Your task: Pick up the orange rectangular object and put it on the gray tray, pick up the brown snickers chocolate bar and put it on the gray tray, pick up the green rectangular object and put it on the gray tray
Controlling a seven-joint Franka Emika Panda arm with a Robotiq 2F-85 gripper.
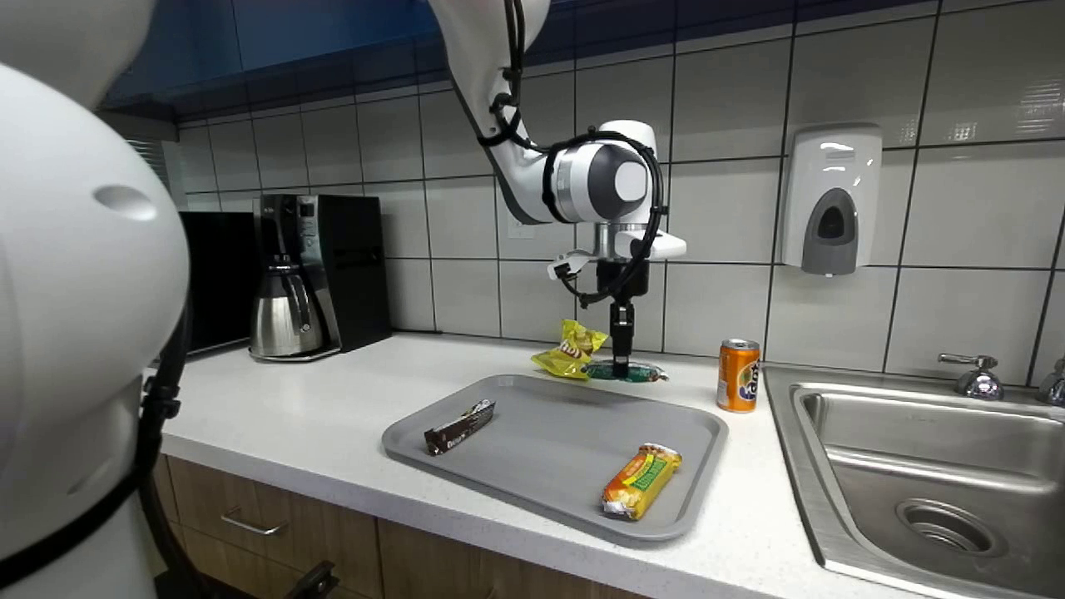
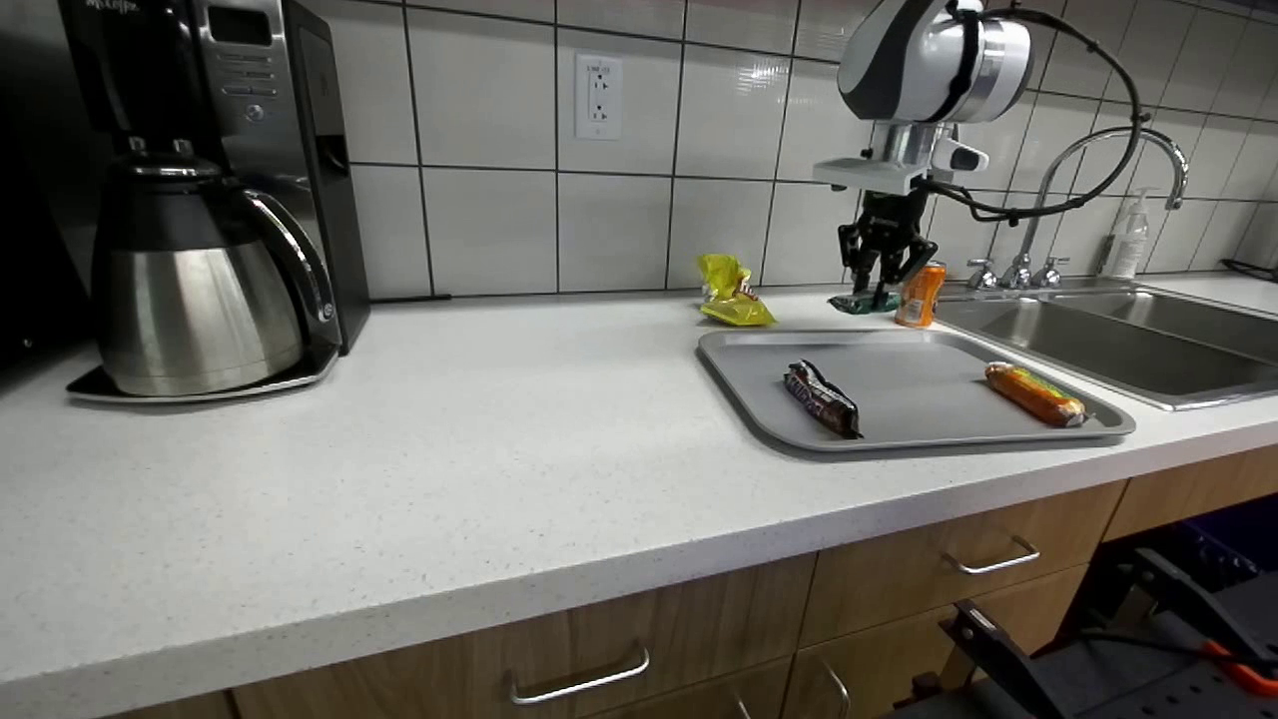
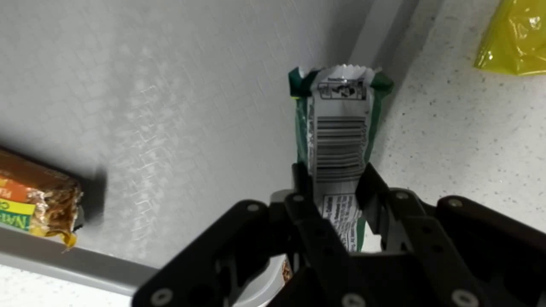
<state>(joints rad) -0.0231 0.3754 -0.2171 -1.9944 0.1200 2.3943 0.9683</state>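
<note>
One green bar (image 3: 341, 140), gripped in the pincer (image 1: 621, 366), hangs by the tray's (image 1: 549, 449) back rim, roughly parallel, tray spreading just in front!

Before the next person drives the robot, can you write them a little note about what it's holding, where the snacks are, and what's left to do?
Gripper: shut on the green bar.
Where things are: the green bar hangs in the grip near the wall-side edge of the gray tray. The orange packet and the dark brown bar lie apart on the tray.
Done: orange packet and dark brown bar are on the tray.
Left: only the green bar. Probably bring it over a bare part of the tray, lower it and let go.
</note>
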